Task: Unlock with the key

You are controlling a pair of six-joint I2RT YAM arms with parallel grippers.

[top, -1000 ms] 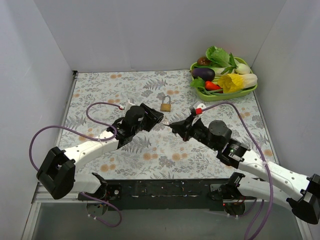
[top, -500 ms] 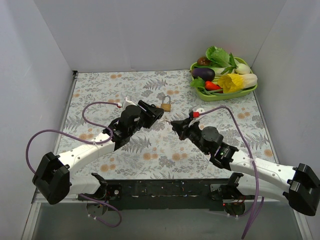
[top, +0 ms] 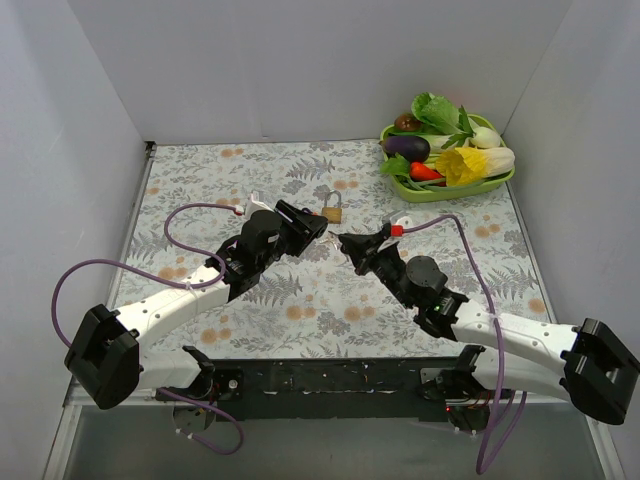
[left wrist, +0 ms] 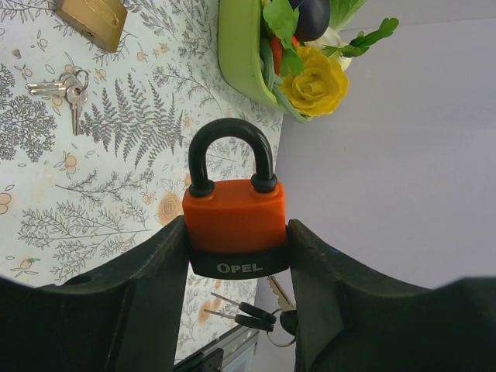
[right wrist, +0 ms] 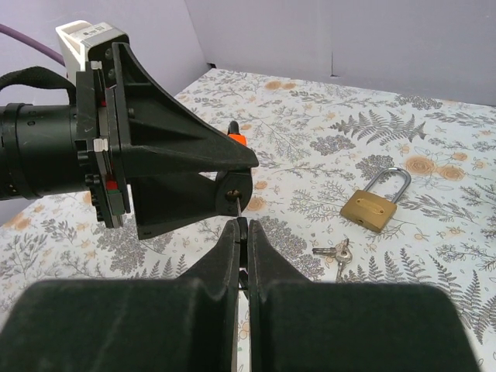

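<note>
Far right, vegetables [top: 448,150] in tray [top: 412,189]; left end effector [top: 316,229] gripping orange padlock [left wrist: 234,217], right end effector [right wrist: 242,229] gripping key [left wrist: 277,293].

Tabletop [top: 200,170]: flat, covered in a pale sheet printed with grey ferns and orange blossoms. Three items lie directly on it. A brass padlock [top: 332,209] lies flat near the centre, shackle closed. A small bunch of keys [right wrist: 335,252] lies just beside the padlock, not touching it. A green tray [top: 440,196] holding vegetables occupies the far right corner, well apart from both.
</note>
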